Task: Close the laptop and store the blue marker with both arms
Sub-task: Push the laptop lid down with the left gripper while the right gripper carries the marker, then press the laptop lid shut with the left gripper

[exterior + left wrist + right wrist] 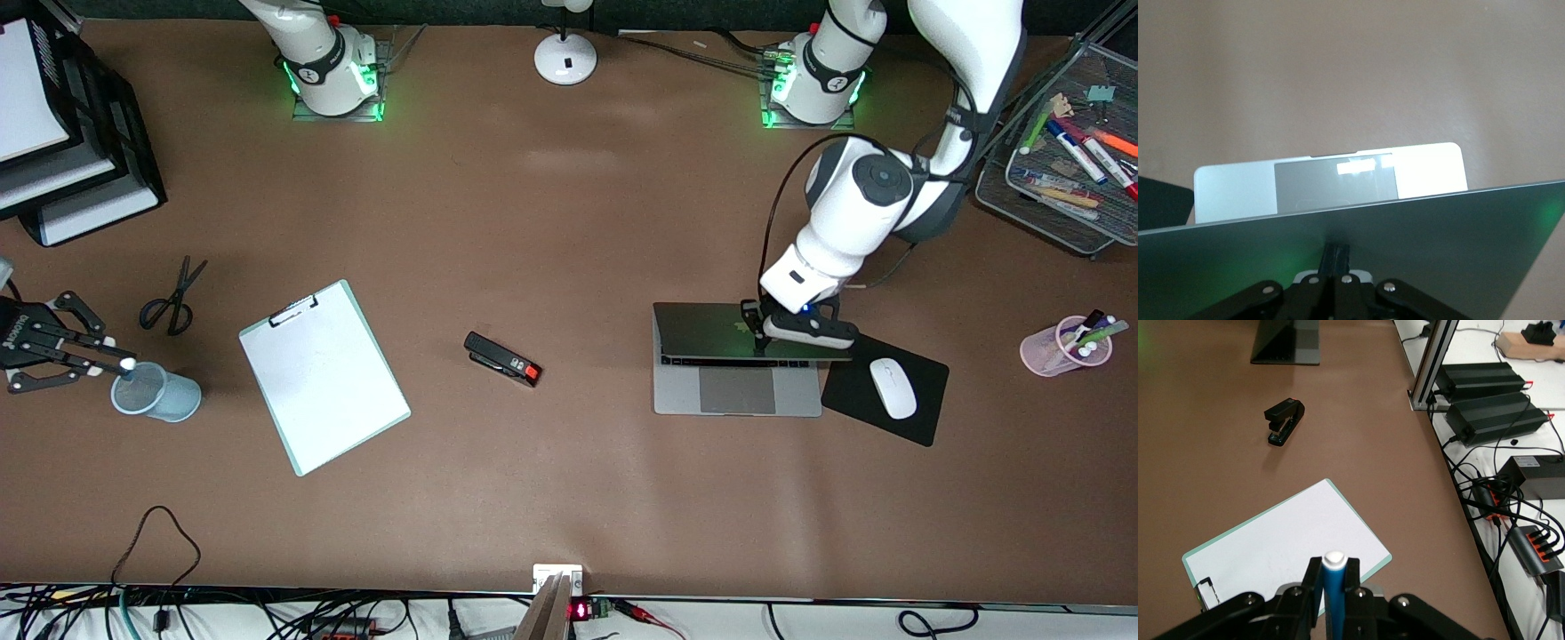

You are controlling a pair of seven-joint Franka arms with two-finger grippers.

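The silver-grey laptop (736, 391) lies toward the left arm's end of the table, its lid (1418, 247) tilted low over the keys with the palm rest (1231, 193) still showing. My left gripper (761, 336) (1338, 253) is shut, with its fingertips pressed against the lid's back. At the right arm's end of the table, my right gripper (114, 364) (1333, 570) is shut on the blue marker (1335, 590). The marker's white end (128, 364) pokes out over the rim of a light-blue mesh cup (164, 397).
A white clipboard (324, 378) and a black stapler (502, 358) lie between the cup and the laptop, and scissors lie near the cup. A mouse (892, 388) on a black pad sits beside the laptop. A pink pen cup (1058, 349), a wire tray (1062, 191) and black paper trays (133, 169) stand at the table's ends.
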